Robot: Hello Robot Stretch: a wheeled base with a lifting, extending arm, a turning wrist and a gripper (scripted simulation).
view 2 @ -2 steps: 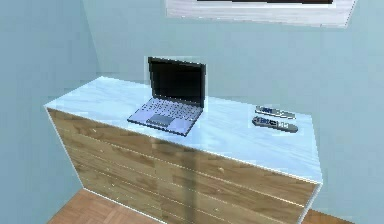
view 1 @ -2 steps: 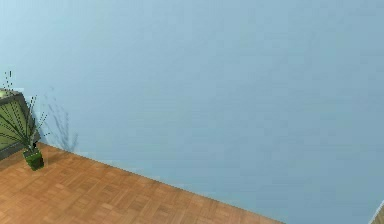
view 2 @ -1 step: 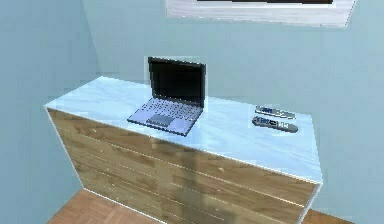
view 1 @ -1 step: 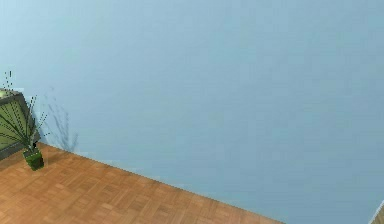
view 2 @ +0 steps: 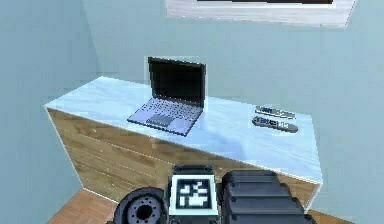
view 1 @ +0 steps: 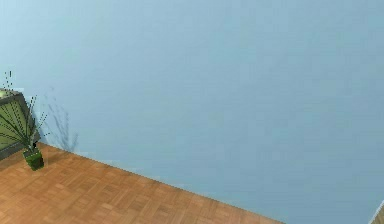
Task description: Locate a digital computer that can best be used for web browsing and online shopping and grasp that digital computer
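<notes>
1. Fingers are lost to me in the dark cluster at the arm side view's bottom edge. The gripper (view 2: 146, 208) shows there as a dark round body just left of a white square (view 2: 196, 193) with black marks. I cannot make out its far end, so I cannot tell whether it holds anything.
2. Farther out from the gripper, and slightly toward that view's right, the laptop (view 2: 172, 95) sits on a counter (view 2: 85, 98), clear of the gripper. Its lid is raised, the dark screen faces the robot, and the grey keyboard lies flat on the top.
3. That counter has a pale, marbled top. Its light wooden cabinet front (view 2: 110, 155) stands between the gripper and the laptop.
4. On the same top, toward the view's right of the laptop and apart from it, lie two slim grey objects (view 2: 274, 118), one just behind the other. The nearer one is a remote control.
5. Just right of the white square sits a dark ribbed block (view 2: 258, 198), at the bottom edge like the gripper.
6. Behind the counter rises a blue wall (view 2: 120, 30), with a white frame (view 2: 260, 8) at the view's top edge.
7. In the forward view a blue wall meets a parquet floor (view 1: 90, 195). A potted plant (view 1: 22, 130) with spiky leaves stands at the left, beside a dark piece of furniture (view 1: 8, 100) at the edge.
</notes>
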